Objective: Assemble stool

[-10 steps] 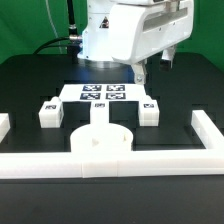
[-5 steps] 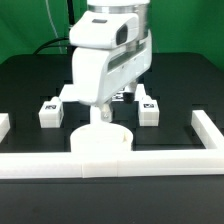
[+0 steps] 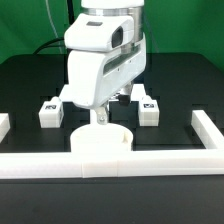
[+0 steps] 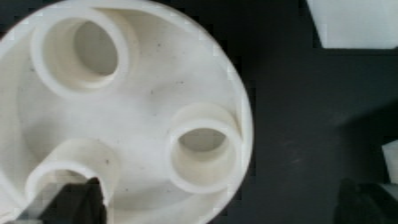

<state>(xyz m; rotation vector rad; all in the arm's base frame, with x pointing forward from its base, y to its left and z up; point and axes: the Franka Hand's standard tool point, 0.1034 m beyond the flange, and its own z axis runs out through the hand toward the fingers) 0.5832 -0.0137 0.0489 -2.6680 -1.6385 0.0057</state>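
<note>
Gripper [image 3: 100,118], swung in from the far side within the last second, now hangs over the far rim of the seat [image 3: 102,142], probably ahead of a grasp. It is open. The seat lies on the surface [image 3: 30,85] against the front rail [image 3: 40,166], so there is no room forward. A leg [image 3: 49,113] and a second leg [image 3: 148,109] flank it, well apart.

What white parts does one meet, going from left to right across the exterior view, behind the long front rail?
rail end → first leg → round seat → second leg → side rail
</note>
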